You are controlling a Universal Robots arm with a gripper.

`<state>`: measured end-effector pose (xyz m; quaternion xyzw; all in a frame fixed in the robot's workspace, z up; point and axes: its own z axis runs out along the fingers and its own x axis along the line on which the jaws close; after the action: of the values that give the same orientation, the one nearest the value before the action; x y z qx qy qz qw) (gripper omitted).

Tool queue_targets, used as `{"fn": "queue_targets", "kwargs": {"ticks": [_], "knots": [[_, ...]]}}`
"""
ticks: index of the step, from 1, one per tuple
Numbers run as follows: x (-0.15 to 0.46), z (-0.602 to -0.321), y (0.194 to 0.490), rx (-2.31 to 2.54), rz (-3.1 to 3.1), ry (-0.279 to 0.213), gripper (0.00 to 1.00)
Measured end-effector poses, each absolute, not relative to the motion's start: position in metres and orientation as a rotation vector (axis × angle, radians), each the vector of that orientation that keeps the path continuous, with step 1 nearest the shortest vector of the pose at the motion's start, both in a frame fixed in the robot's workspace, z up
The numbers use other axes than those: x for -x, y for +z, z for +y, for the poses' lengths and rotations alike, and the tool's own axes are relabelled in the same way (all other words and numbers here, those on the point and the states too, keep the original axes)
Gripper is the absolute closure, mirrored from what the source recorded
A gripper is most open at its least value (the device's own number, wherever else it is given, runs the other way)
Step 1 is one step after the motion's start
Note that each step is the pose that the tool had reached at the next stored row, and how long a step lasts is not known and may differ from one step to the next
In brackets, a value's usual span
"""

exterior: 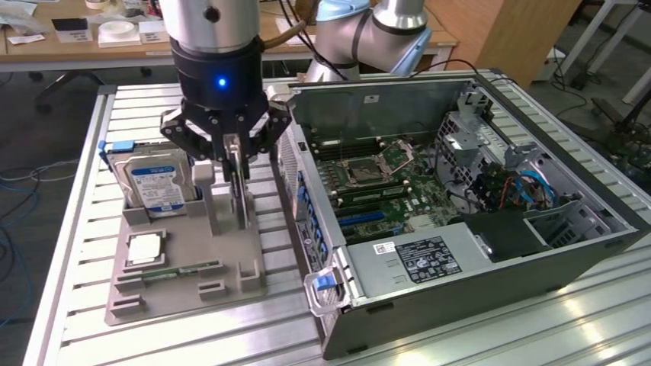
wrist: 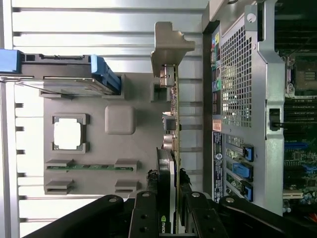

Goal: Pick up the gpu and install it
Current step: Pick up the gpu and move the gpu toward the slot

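1. Slatted aluminium table [exterior: 489, 335] carried a grey fixture tray [exterior: 173, 293] with an open computer case [exterior: 458, 282] just beside it, the case lying with its motherboard [exterior: 376, 175] exposed.
2. Gripper [exterior: 235, 156] hung straight down over the tray edge nearest the case, clenched on the gpu [exterior: 239, 197] – one finger pressed on each face of the card.
3. gpu hung upright from the gripper above the tray's holder along that edge. It had lifted clear of the slot.
4. Wrist view: fingers [wrist: 146, 213] pinched the card's end away from its silver bracket [wrist: 171, 44].
5. Other parts on the tray – hard drive [exterior: 158, 183] upright at a corner away from the case, processor [exterior: 142, 248] flat mid-tray, green memory stick [exterior: 183, 271] just beside it.
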<state>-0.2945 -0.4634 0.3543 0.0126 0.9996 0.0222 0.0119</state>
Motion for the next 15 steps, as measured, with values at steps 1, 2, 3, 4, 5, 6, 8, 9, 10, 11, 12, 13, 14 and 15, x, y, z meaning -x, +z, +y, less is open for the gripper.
{"fn": "queue_targets", "kwargs": {"ticks": [1,2,3,4,5,6,8,9,10,11,12,13,14,15], "knots": [[0.294,-0.463,0.357,-0.039,3.117,0.069,0.73],[0.294,-0.463,0.36,-0.039,3.117,0.069,0.73],[0.294,-0.463,0.364,-0.039,3.117,0.069,0.73],[0.294,-0.463,0.367,-0.039,3.117,0.069,0.73],[0.294,-0.463,0.37,-0.039,3.117,0.069,0.73],[0.294,-0.463,0.373,-0.039,3.117,0.069,0.73],[0.294,-0.463,0.379,-0.039,3.117,0.069,0.73],[0.294,-0.463,0.382,-0.039,3.117,0.069,0.73],[0.294,-0.463,0.385,-0.039,3.116,0.069,0.73],[0.294,-0.463,0.388,-0.039,3.116,0.069,0.73],[0.294,-0.463,0.39,-0.039,3.116,0.069,0.73],[0.294,-0.463,0.393,-0.039,3.116,0.069,0.73],[0.294,-0.463,0.396,-0.039,3.115,0.069,0.73],[0.294,-0.463,0.399,-0.039,3.115,0.07,0.73]]}}
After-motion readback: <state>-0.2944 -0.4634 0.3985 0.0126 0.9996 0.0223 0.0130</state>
